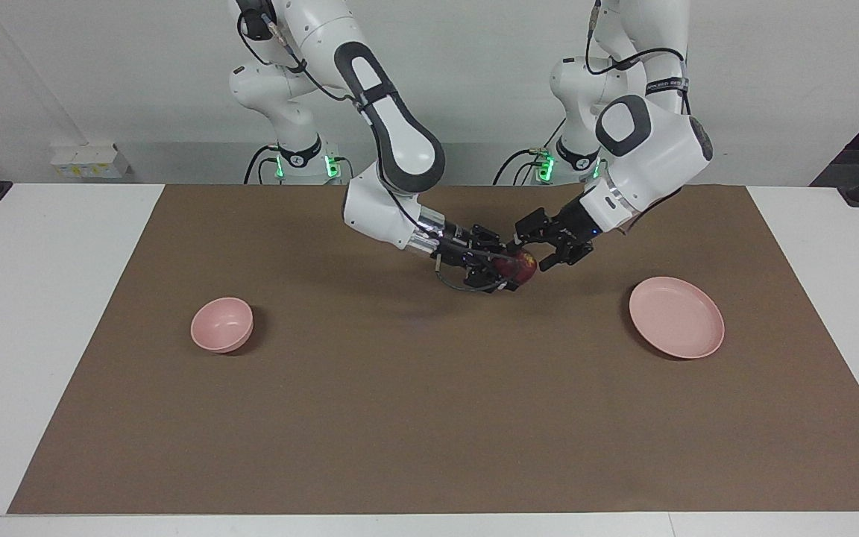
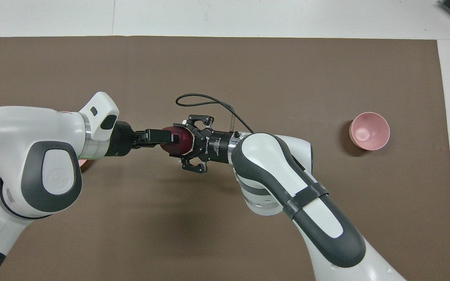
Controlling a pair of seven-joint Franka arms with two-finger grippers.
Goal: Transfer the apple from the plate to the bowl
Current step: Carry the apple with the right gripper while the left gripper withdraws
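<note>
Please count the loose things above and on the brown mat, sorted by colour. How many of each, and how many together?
Pale pink: 2, the flat shallow round plate and the small deep round bowl.
Dark red: 1, the small round apple, in the air between the two pincers.
Total: 3.

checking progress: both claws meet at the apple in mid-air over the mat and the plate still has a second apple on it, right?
Not quite. In the facing view the plate has nothing on it. The only apple is up between the left claw and right claw.

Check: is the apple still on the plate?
No. The apple is up between the right gripper and left gripper; the plate is bare.
</note>
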